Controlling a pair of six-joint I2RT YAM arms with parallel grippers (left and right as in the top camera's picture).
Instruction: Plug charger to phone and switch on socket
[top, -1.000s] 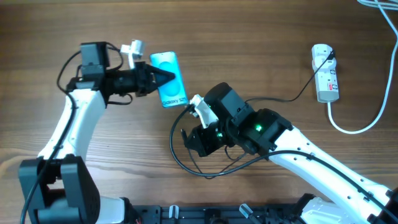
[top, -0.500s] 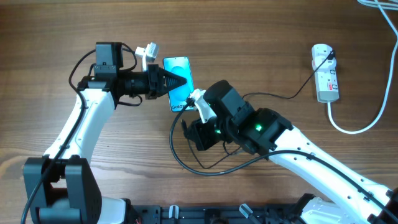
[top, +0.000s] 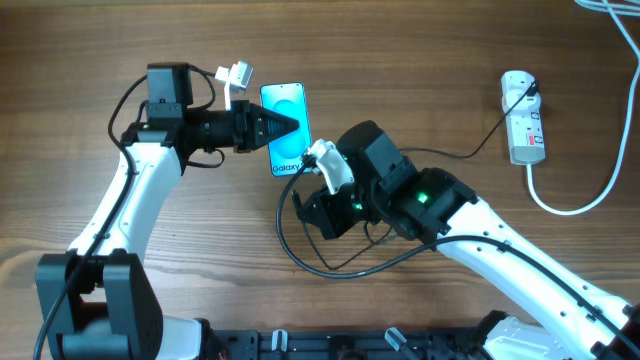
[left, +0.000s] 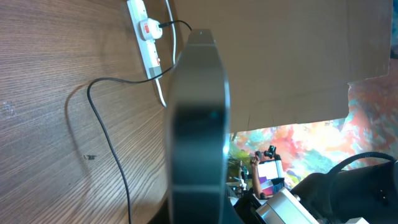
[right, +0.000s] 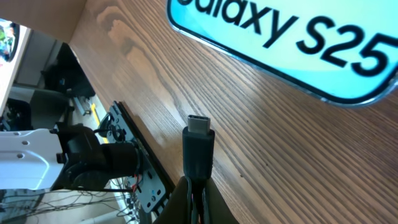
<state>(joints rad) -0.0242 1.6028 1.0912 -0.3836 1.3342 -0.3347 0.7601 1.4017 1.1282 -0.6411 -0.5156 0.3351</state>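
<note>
I'm pinching the phone (top: 286, 106) in my left fingers (top: 272, 126), toward the far edge of the table (top: 450, 60), left of centre. My right fingers (right: 180, 205) are clamping the charger (right: 199, 146) behind its connector, just beside the phone's lower end. The socket (top: 524, 117) is lying near the right edge.

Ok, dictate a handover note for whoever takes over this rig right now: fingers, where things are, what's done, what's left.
The left fingers are shut on the phone.
The right fingers are shut on the charger just behind its connector, which points at the phone's bottom edge with a gap between.
The socket lies far right, the charger's plug in it.
Done: both grasps.
Left: seat the connector, then switch the socket on; its switch state is unreadable here.
</note>
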